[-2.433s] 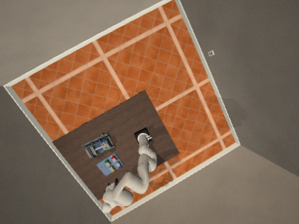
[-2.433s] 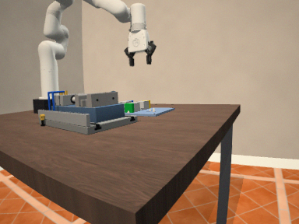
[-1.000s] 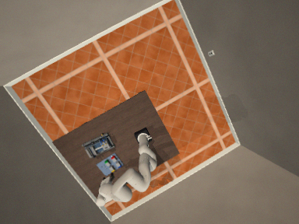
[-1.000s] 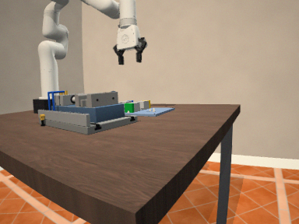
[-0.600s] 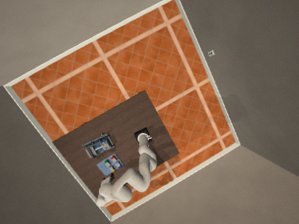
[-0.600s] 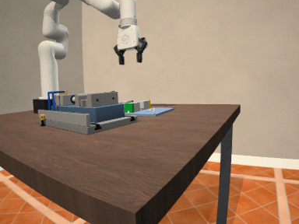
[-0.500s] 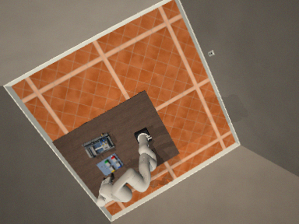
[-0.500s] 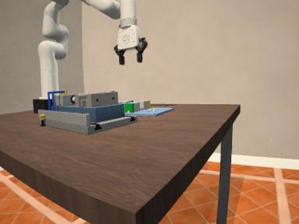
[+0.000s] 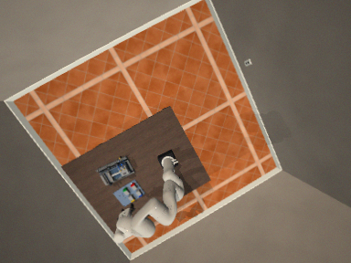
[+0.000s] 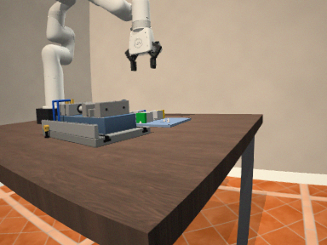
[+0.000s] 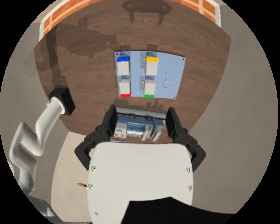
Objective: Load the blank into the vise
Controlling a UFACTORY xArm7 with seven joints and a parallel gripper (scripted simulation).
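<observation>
The blank with the yellow end [image 11: 152,65] lies on the light blue infeed plate [image 11: 176,64] [image 10: 180,121] [image 9: 122,195], in the far right spot in the wrist view. Its yellow end [image 10: 163,112] faces away from the vise. The vise [image 11: 136,128] [image 10: 94,114] [image 9: 116,170] is a grey and blue block on a raised plate, next to the infeed plate. My gripper [image 11: 142,112] [image 10: 143,62] [image 9: 130,206] is open and empty. It hangs high above the table, roughly over the boundary between vise and infeed plate.
Three other blanks lie on the infeed plate, with blue [image 11: 122,64], red [image 11: 125,88] and green [image 11: 149,88] [image 10: 140,117] ends. The arm's black base [image 11: 63,100] [image 10: 42,114] [image 9: 166,155] stands on the dark wooden table [image 10: 170,162] beyond the vise.
</observation>
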